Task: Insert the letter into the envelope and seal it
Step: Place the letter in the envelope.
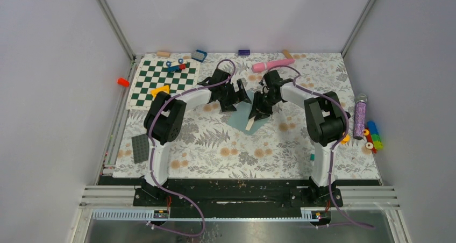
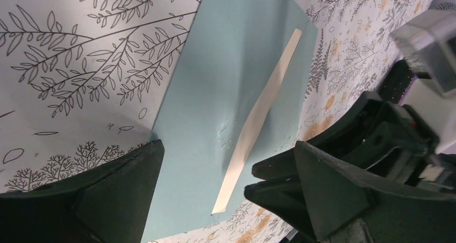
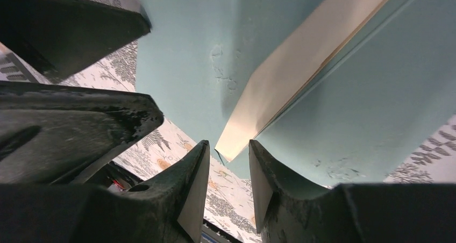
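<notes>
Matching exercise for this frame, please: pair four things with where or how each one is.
Things:
1. cream paper letter
2. grey-teal paper envelope
3. left gripper
4. green-and-white chequered board

States:
A. lying mid-way across the floral mat
B. jaws wide apart above the envelope
C. far left corner, small toys on it
D. only a narrow strip shows, the rest under teal paper

Pairs: 1-D; 2-A; 3-B; 4-C

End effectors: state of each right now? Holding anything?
Left end effector: open wide over the envelope, holding nothing.
Right end effector: open part-way, the corner of the letter at its tips, not pinched.
</notes>
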